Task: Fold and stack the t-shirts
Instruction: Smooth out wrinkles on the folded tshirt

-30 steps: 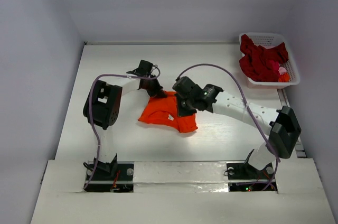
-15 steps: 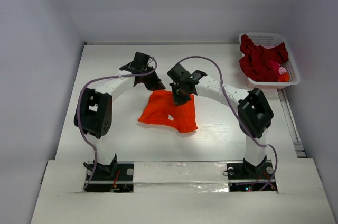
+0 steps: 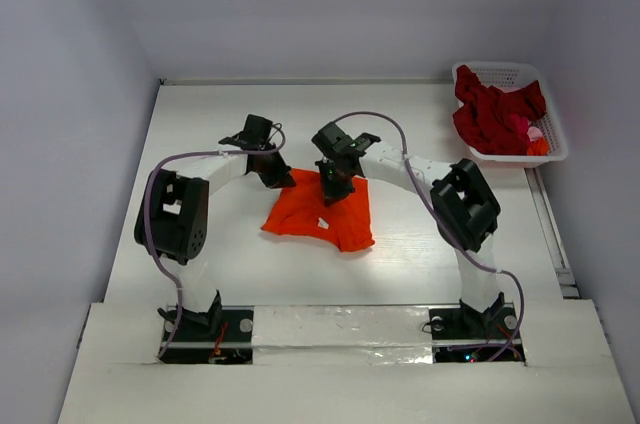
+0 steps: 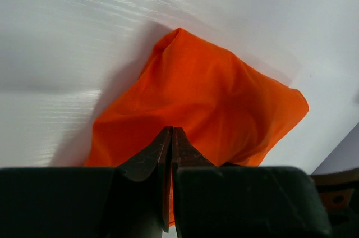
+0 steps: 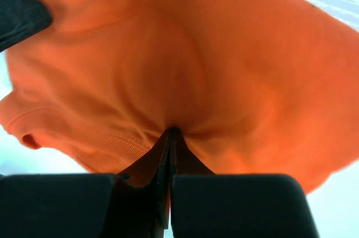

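A bright orange t-shirt (image 3: 318, 214) lies rumpled in the middle of the white table (image 3: 200, 124). My left gripper (image 3: 281, 177) is shut over the shirt's far left corner, and orange cloth (image 4: 213, 97) spreads beyond its fingertips (image 4: 180, 148). My right gripper (image 3: 332, 187) is shut over the middle of the shirt, with the orange fabric (image 5: 185, 64) bunched at its jaw tips. A small white neck label (image 3: 323, 223) shows on the shirt. Dark red t-shirts (image 3: 492, 114) are heaped in the basket at the back right.
A white lattice basket (image 3: 546, 119) stands at the far right corner. Grey walls close off the table's back and sides. The two arm bases (image 3: 205, 324) sit at the near edge.
The right gripper has moved down toward the orange shirt. The right arm's elbow has swung in toward the centre.
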`<state>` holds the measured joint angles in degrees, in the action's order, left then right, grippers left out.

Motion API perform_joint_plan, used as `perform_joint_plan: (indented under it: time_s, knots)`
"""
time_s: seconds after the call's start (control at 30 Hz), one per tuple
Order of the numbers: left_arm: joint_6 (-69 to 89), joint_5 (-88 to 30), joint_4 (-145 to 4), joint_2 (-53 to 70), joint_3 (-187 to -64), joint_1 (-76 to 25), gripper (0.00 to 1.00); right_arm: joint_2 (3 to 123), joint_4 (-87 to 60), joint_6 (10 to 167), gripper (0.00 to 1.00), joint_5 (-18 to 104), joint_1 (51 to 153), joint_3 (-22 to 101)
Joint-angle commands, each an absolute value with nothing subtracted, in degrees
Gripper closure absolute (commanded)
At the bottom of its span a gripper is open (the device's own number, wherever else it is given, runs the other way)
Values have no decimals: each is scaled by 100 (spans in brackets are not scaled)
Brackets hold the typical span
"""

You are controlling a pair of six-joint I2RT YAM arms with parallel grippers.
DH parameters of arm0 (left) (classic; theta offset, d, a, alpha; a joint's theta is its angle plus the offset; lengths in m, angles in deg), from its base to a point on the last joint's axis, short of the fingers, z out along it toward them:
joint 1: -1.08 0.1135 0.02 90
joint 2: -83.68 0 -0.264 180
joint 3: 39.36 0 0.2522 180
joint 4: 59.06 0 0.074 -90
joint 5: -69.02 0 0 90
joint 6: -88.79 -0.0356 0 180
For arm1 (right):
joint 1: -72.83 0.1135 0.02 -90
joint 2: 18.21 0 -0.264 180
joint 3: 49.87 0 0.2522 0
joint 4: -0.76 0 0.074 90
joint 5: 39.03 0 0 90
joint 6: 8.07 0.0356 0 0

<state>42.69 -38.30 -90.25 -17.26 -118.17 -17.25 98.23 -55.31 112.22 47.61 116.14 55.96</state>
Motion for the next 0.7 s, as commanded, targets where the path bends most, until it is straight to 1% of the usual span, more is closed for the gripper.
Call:
perform_joint_plan:
  time_s: [0.0, 0.13, 0.33, 0.5, 0.67]
  knots:
    - [4186, -3838, -8899, -1590, -11833, -1738, 100, 9982, -5282, 11313, 100, 4237, 11414, 5688]
    - [4054, -3899, -9074, -1310, -11755, -1738, 100, 10087, -5098, 11401, 100, 3736, 11073, 5530]
    - [3966, -4049, -9171, -984, -11447, -1738, 100, 10228, -4939, 11463, 100, 3383, 10756, 5363]
    - [4054, -4111, -9031, -781, -11113, -1843, 100, 10430, -5211, 11200, 100, 3558, 10702, 5775]
    - [4133, -4128, -8969, -790, -11077, -1966, 100, 10693, -5492, 10954, 100, 3585, 10510, 6241]
